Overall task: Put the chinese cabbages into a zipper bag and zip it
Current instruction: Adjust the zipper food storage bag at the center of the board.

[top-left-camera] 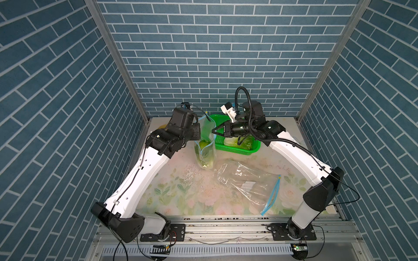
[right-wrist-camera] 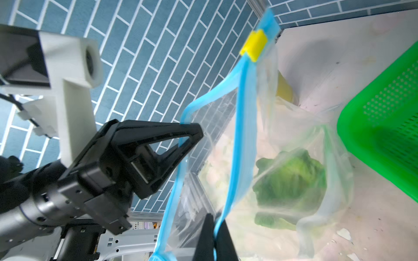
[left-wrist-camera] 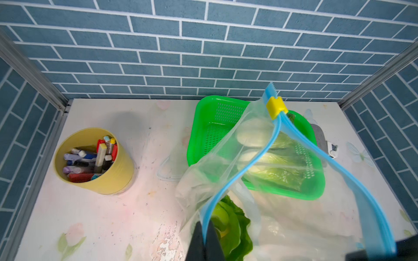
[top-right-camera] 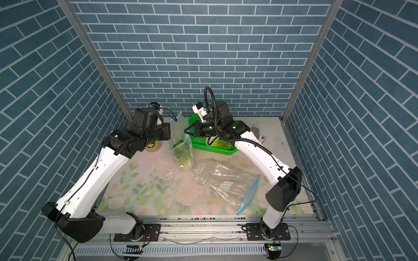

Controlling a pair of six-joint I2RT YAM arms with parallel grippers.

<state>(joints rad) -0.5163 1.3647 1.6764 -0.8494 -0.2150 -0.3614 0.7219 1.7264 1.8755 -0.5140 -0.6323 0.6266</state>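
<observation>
— Toward the back edge of the bench (top-left-camera: 172,194), what stands upright?
— A zipper bag (top-left-camera: 207,131), base on the bench just beside the green basket (left-wrist-camera: 203,126). One of the chinese cabbages (right-wrist-camera: 291,180) sits inside; two pale-based heads lie in the basket. The left gripper (left-wrist-camera: 204,241) and the right gripper (right-wrist-camera: 214,239) each clamp one blue lip of its mouth. The yellow slider (left-wrist-camera: 274,107) sits at the track's end, away from both grips.
— How should loading go?
— Likely one arm must let go to fetch; the other should hold its lip high and taut so the mouth doesn't fold.
— Anything unclear?
— From above, the left arm hides its own gripper and the right arm covers much of the basket.
</observation>
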